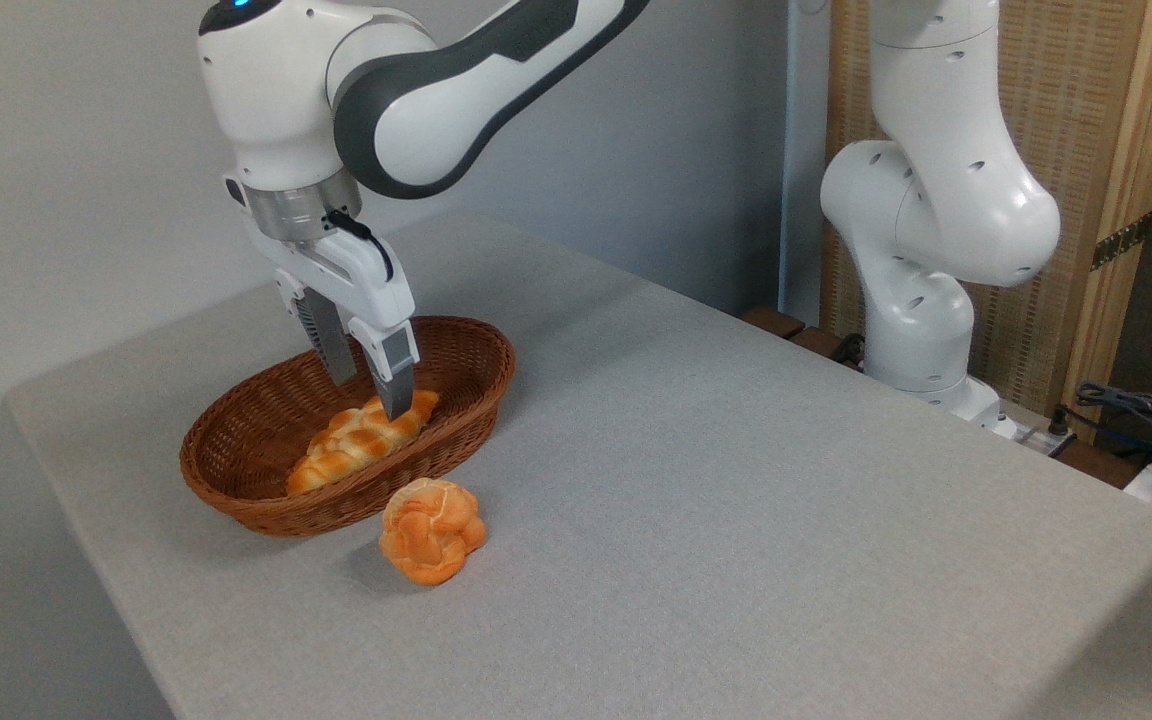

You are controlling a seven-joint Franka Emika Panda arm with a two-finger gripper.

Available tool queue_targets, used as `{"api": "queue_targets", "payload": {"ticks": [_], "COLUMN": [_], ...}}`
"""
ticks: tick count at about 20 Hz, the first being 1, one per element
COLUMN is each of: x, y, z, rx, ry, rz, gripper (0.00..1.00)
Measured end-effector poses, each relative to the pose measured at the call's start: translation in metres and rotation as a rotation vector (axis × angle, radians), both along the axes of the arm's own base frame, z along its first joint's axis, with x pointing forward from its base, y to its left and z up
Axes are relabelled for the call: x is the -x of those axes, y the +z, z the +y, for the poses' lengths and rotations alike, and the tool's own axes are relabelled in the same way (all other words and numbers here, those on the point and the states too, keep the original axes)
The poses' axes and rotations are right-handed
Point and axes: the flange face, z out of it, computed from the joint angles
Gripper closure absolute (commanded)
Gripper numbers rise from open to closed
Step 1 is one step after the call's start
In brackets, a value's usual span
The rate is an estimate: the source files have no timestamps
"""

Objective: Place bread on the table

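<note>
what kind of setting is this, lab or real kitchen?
Likely a robotics lab, not a kitchen: a white robot arm mounted beside a bare grey cloth-textured table, toy braided loaf in an oval brown wicker basket, loose cables at right.

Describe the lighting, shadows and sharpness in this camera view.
Camera view: soft, even light with no glare; the round roll casts a faint shadow to its left on the table; the basket interior is dim but the bread is clear; the gripper looks sharp; the cables at far right are slightly soft.
</note>
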Motion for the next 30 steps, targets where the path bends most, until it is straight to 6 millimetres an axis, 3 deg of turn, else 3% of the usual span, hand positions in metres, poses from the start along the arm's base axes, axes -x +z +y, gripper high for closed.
{"api": "queue_targets", "payload": {"ticks": [8, 19, 20, 22, 23, 25, 30], "x": [-0.001, -0.006, -0.006, -0.005, -0.005, -0.005, -0.005], "y": [-0.026, -0.051, -0.051, -0.051, -0.051, -0.051, -0.052], "z": [-0.004, -0.026, -0.028, -0.032, -0.032, -0.032, -0.032], "rx": [-0.033, -0.012, -0.01, -0.009, -0.009, -0.012, -0.032], "ry": [-0.025, -0.052, -0.054, -0.061, -0.062, -0.064, -0.077], "rz": [0.026, 0.002, -0.001, -0.007, -0.007, -0.009, -0.018], "gripper": [0.0, 0.0, 0.04, 0.27, 0.46, 0.64, 0.63]}}
